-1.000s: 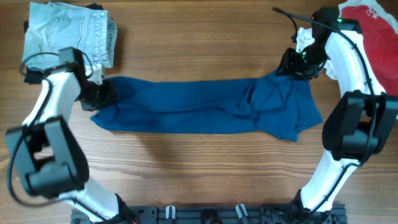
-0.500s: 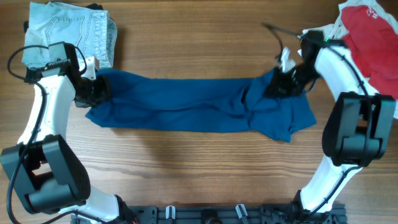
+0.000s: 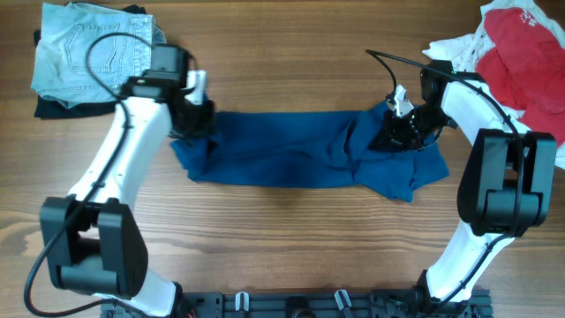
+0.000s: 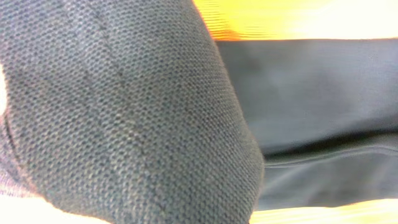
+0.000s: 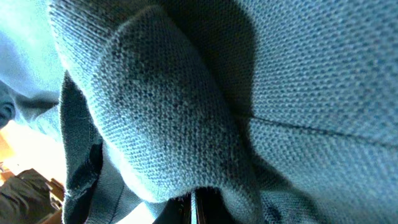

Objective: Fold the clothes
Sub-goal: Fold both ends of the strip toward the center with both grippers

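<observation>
Because soft cloth folds only when an edge is carried over the rest, both arms take the dark blue shirt (image 3: 282,155) along its far side. It lies as a long, rumpled band across the middle of the table (image 3: 282,256), from 9 o'clock to 3 o'clock. The left gripper (image 3: 190,119) is closed at the band's 10 o'clock corner, where the cloth bunches up around it. The right gripper (image 3: 397,134) is closed at about 2 o'clock, with folds gathered towards it. Both wrist views are filled with knit fabric and the left one shows no fingers, so an actual pinch on the shirt is likely rather than certain. Holding two spread points probably steadies the cloth for a fold. Folded jeans (image 3: 93,44) sit clear at the 10 o'clock corner. A heap of red and white clothes (image 3: 521,44) waits at 2 o'clock, just beyond the right arm.
</observation>
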